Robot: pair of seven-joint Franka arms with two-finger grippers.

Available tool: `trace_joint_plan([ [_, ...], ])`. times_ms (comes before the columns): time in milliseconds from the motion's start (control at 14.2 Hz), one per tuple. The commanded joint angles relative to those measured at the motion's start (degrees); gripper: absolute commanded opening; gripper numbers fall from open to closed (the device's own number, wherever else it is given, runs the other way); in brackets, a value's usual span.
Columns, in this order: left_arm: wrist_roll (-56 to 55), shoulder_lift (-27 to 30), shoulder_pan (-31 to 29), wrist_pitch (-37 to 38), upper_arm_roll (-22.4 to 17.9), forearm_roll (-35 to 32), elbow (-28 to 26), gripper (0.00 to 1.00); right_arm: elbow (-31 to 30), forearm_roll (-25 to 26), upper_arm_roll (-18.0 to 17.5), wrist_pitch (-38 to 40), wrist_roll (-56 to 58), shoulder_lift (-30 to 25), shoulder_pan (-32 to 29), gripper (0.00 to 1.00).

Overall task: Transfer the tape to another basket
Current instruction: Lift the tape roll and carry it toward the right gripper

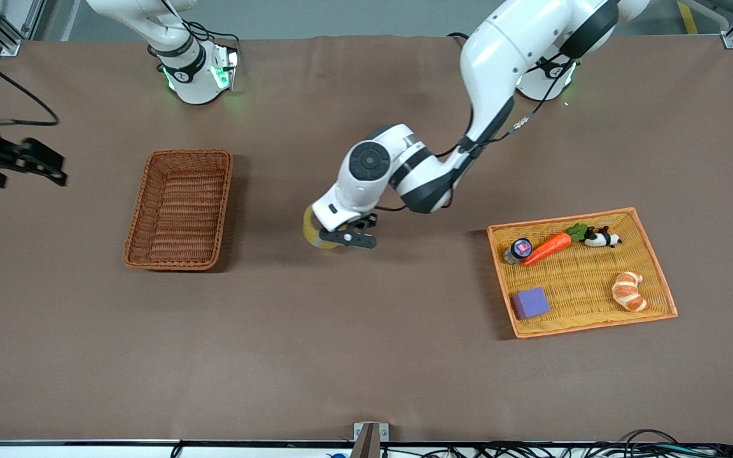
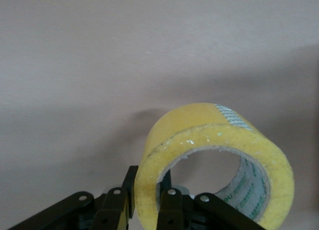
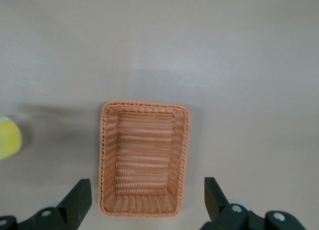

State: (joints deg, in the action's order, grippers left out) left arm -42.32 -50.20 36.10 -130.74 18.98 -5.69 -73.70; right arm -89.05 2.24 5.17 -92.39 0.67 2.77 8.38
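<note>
I counted one tape [image 1: 311, 230] roll, clamped by its wall in my left gripper [image 1: 349, 236] above bare desk [image 1: 366, 356], between one wicker basket [image 1: 180, 209] and one yellow tray [image 1: 586, 273] carrying five items. My right gripper [image 1: 29, 162] was moving, fingers spread wide.

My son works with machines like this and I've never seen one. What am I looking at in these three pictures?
Two white robot arms stand at a brown table. The big picture looks down from across the table; the two small ones come from cameras on each arm's wrist.

The left gripper is shut on a yellowish tape roll, pinching its wall, over bare table between the two containers. The right gripper is open and moving over its end of the table, looking down on the empty wicker basket.

Toward the left arm's end lies a flat yellow tray holding a carrot, croissant, purple block, small jar and toy panda.
</note>
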Motion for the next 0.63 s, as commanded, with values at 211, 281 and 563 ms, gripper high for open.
trace_joint_plan([
  [211,-1.5,-6.0,7.0,-1.8,-3.9,-0.9,6.5,0.27,-13.4,-0.7,0.1,-17.0,-19.0,2.2,12.2,1.00],
  [281,-1.2,-6.0,7.0,-1.7,-4.5,-0.9,6.3,0.28,-13.8,-0.7,0.0,-17.2,-19.3,3.2,13.4,1.00],
  [563,-1.3,-5.1,6.9,3.2,-5.9,-2.1,5.4,0.30,-16.7,-0.9,-0.8,-23.7,-20.0,7.2,16.0,1.00],
])
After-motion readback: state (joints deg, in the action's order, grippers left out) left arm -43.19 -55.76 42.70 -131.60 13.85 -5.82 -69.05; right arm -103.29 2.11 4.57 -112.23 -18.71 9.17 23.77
